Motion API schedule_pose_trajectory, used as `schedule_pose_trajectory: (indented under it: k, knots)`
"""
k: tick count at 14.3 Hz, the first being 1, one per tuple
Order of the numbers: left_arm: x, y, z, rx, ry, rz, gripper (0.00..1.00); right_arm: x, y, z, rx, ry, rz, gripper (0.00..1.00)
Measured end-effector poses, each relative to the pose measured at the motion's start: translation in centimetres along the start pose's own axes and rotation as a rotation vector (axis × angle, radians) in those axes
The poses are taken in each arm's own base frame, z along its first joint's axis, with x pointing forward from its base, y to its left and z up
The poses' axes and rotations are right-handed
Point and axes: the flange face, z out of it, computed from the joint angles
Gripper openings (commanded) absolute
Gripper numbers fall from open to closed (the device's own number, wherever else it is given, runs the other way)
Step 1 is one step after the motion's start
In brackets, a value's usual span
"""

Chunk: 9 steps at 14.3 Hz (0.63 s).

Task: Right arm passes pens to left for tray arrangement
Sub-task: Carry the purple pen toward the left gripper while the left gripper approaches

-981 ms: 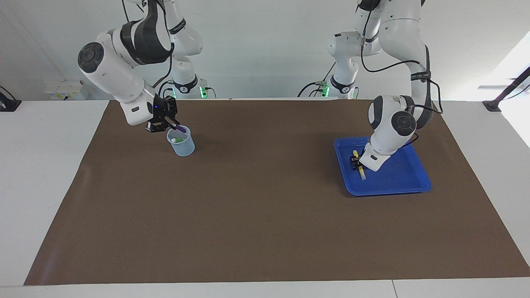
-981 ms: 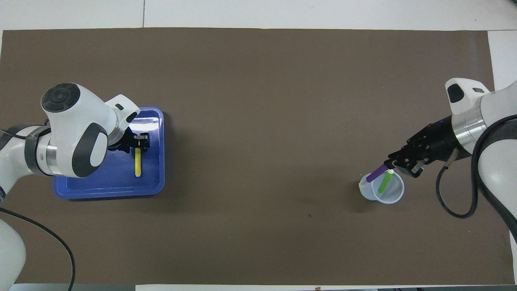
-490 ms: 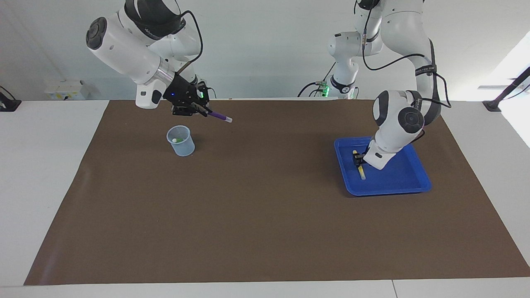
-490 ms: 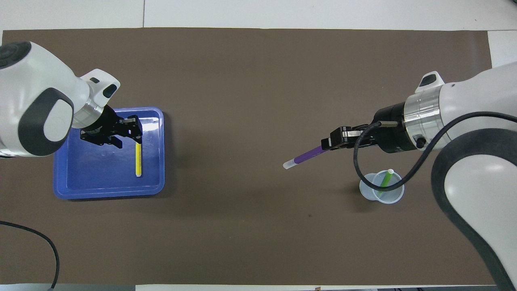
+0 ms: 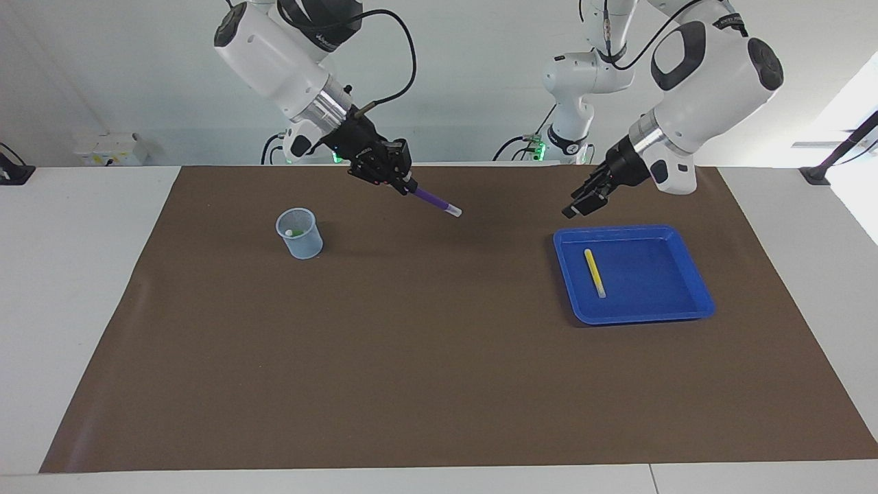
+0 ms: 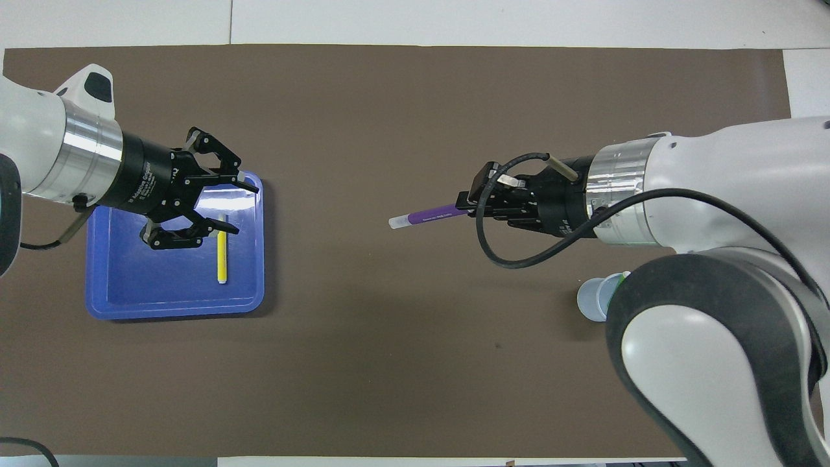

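Note:
My right gripper [image 5: 406, 185] [image 6: 464, 205] is shut on the purple pen [image 5: 433, 202] [image 6: 429, 214] and holds it in the air over the mat's middle, pale end pointing toward the left arm's end. The yellow pen [image 5: 594, 272] [image 6: 222, 256] lies flat in the blue tray [image 5: 645, 317] [image 6: 149, 279]. My left gripper [image 5: 578, 206] [image 6: 240, 209] hangs open and empty above the tray's edge nearest the mat's middle, clear of the yellow pen. The green pen [image 5: 293, 233] stands in the cup, with its whitish end and some of its green body showing.
A small translucent cup [image 5: 300, 234] [image 6: 591, 298] stands on the brown mat [image 5: 439, 384] toward the right arm's end; the right arm covers most of it in the overhead view. White tabletop borders the mat on all sides.
The right gripper lifted the purple pen out of the cup and carried it toward the table's middle. The left gripper rose off the tray and opened wider.

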Motion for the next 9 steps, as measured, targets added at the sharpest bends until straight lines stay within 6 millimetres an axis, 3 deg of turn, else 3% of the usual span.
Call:
schedule_pose_trajectory:
  k: [4, 7, 9]
  knots:
    - [-6.4, 1.5, 0.6, -0.095, -0.082, -0.366, 0.66, -2.1, -2.4, 1.9, 0.047, 0.051, 0.104, 0.05]
    - [-9.1, 2.1, 1.6, -0.111, -0.154, -0.463, 0.69, -4.0, -3.7, 3.4, 0.067, 0.057, 0.126, 0.06]
    - [-9.2, 2.1, 2.4, -0.128, -0.183, -0.488, 0.87, -4.9, -4.2, 4.2, 0.07, 0.054, 0.128, 0.07]
